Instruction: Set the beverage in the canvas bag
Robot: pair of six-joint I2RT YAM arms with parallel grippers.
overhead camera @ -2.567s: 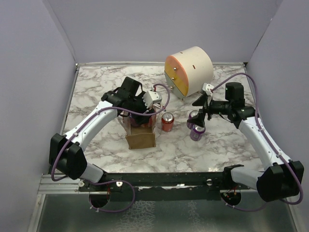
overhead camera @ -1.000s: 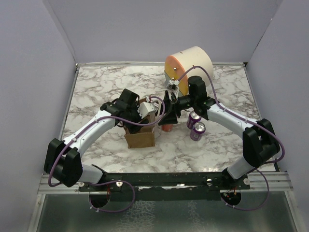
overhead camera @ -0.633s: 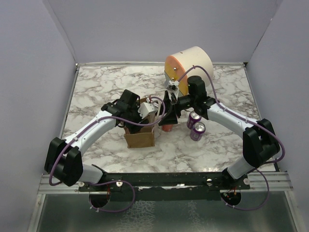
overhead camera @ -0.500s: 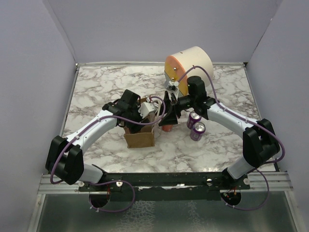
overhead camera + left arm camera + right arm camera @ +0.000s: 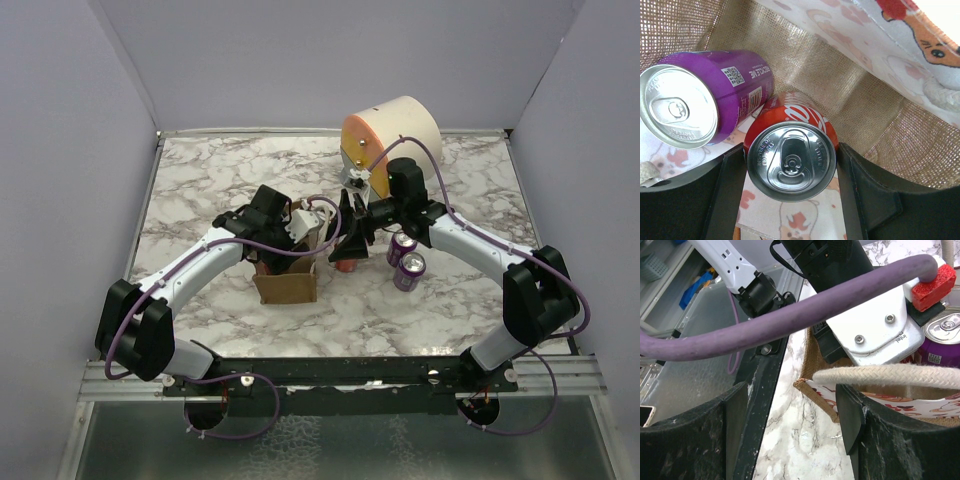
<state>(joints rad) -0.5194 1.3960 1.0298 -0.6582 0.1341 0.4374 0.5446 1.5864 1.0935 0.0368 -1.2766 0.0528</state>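
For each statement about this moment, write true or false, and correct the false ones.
1. A red soda can sits between the fingers of the left hand, inside the canvas bag. True.
2. The bag holds no purple can. False: a purple soda can is in it, beside the red one.
3. Two purple cans stand on the marble table, outside the bag. True.
4. The cream-and-orange drum lies by the arm bases. False: it lies at the table's far edge.
5. The right hand is clamped shut. False: its fingers stand apart, beside the bag's white rope handle.
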